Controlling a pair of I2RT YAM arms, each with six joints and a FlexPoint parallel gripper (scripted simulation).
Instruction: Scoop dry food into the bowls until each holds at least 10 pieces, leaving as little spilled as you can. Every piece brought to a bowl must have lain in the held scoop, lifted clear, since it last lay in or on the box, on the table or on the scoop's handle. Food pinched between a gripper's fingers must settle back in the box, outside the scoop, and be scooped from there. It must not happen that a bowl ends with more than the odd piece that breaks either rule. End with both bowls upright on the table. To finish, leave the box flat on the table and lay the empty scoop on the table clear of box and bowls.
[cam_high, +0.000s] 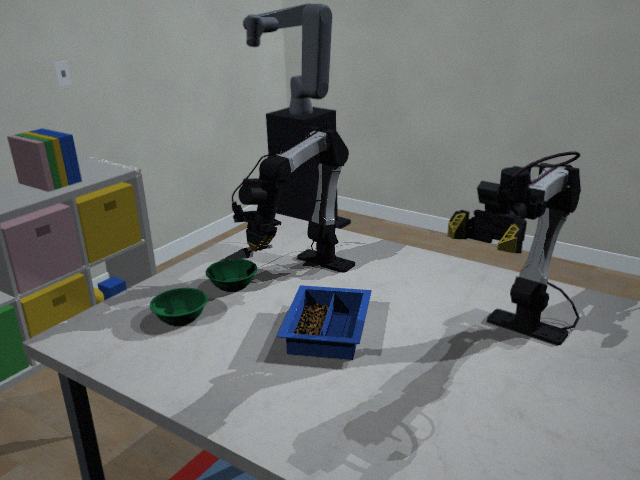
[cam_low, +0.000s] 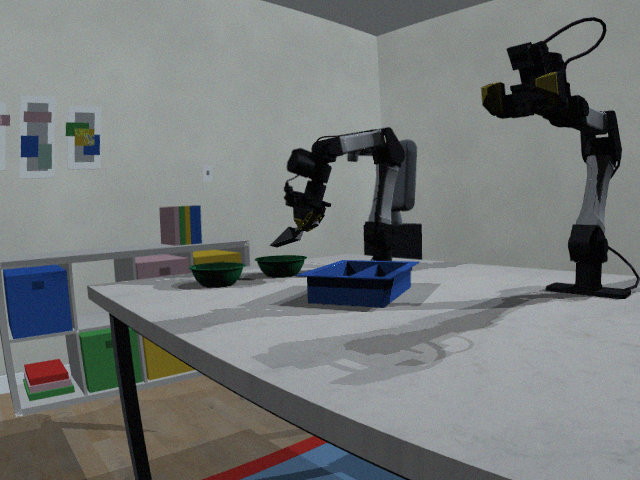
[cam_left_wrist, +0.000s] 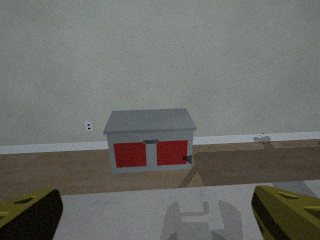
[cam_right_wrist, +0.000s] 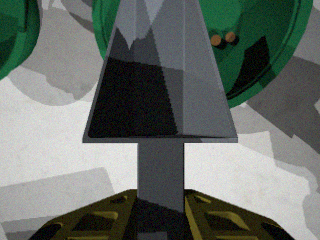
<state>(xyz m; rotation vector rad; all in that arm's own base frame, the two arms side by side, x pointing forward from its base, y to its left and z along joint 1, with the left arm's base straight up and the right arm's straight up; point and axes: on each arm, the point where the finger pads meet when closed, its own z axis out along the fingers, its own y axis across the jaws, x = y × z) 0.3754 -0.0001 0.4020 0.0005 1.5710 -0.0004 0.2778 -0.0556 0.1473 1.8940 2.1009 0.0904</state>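
Note:
My right gripper (cam_high: 260, 244) (cam_low: 306, 225) (cam_right_wrist: 160, 198) is shut on the handle of the dark grey scoop (cam_high: 237, 254) (cam_low: 285, 237) (cam_right_wrist: 160, 95). The scoop is tilted blade-down over the far green bowl (cam_high: 231, 276) (cam_low: 280, 266) (cam_right_wrist: 275, 25); no pieces show in it. Two brown pieces (cam_right_wrist: 223, 38) show in that bowl; the scoop hides much of its inside. The near green bowl (cam_high: 178, 308) (cam_low: 217, 275) (cam_right_wrist: 15, 45) stands upright; its contents cannot be made out. The blue box (cam_high: 320, 349) (cam_low: 347, 293) lies flat, with brown food (cam_high: 311, 319) in one compartment. My left gripper (cam_high: 484, 232) (cam_low: 520, 90) is open and empty, raised.
The box stands between the bowls and the left arm's base (cam_high: 527, 326) (cam_low: 588, 290). The right arm's base (cam_high: 326, 261) is behind the box. The bowls stand near the table's edge on the shelf side. A cube shelf (cam_high: 118, 167) stands beyond that edge.

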